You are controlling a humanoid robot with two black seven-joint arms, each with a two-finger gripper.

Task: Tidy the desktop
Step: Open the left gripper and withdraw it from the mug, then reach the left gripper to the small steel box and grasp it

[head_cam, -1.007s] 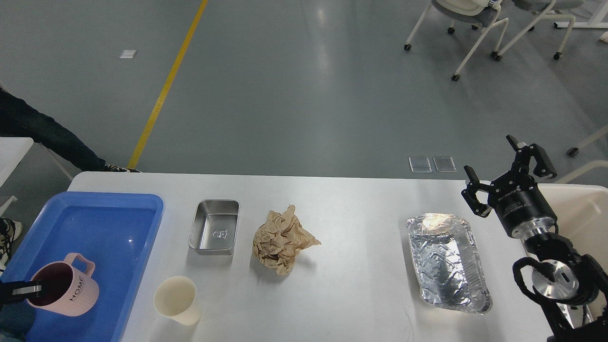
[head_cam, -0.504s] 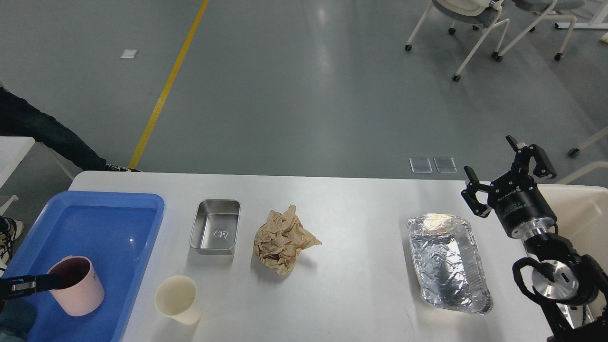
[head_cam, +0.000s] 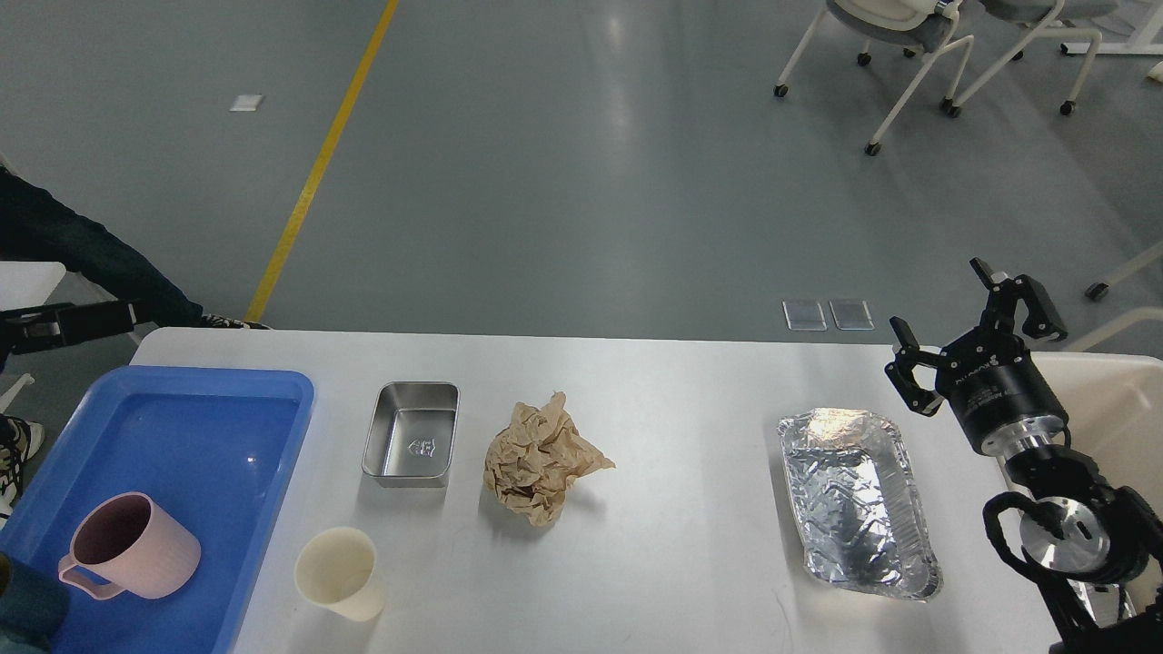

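The white desktop (head_cam: 672, 563) holds a steel box (head_cam: 411, 433), a crumpled brown paper (head_cam: 538, 459), a cream paper cup (head_cam: 338, 572) and a foil tray (head_cam: 854, 504). A pink mug (head_cam: 132, 556) stands upright in the blue tray (head_cam: 209, 380) at the left, handle toward the front left, free of any gripper. My left gripper (head_cam: 82, 322) shows only as a dark bar at the left edge, above and beyond the tray. My right gripper (head_cam: 938, 298) is open and empty, raised beyond the foil tray's far right corner.
A cream bin (head_cam: 1118, 409) stands off the table's right end, behind my right arm. A person's dark-clad leg (head_cam: 64, 245) is at the far left. Wheeled chairs (head_cam: 909, 54) stand on the grey floor at the back right.
My left gripper let go of the pink mug and lifted up and away toward the far left. The mug turned and settled upright in the blue tray. The right arm barely moved.
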